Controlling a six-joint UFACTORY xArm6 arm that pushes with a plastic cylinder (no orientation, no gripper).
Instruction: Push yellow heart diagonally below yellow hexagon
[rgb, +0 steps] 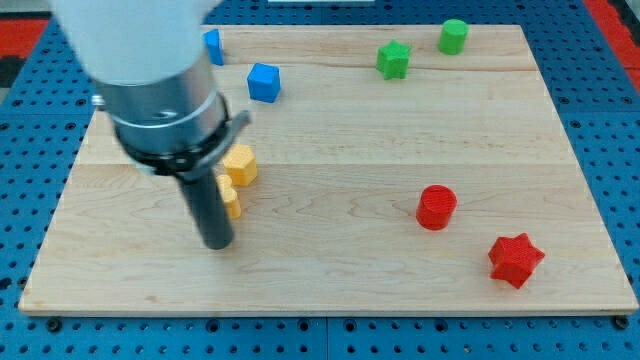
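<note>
Blue perforated panelling surrounds a pale wooden tabletop (330, 120), a rectangular board with a faint seam running parallel to its top edge. The arm enters from the top-left corner as a wide grey cylinder with a dark collar, narrowing to a straight dark rod whose lower end, my tip (219, 244), rests on the board in the left half, nearer the bottom edge than the top. No gripper is fitted, so nothing opens or closes; the rod alone meets the blocks. The yellow heart (231, 198) lies just beside the rod on its right, partly hidden by it, and appears to touch it; its outline is only partly readable. The yellow hexagon (240, 164) sits immediately above and slightly right of the heart, close enough that the two seem to touch. A blue cube (264, 82) stands nearer the top edge, above the hexagon, and a second blue block (212, 46), shape unclear, shows beside the arm's body close to the top edge. A green star (394, 59) and a green cylinder (453, 36) occupy the top-right area. A red cylinder (436, 207) sits right of centre, with a red star (515, 259) towards the bottom-right corner.
</note>
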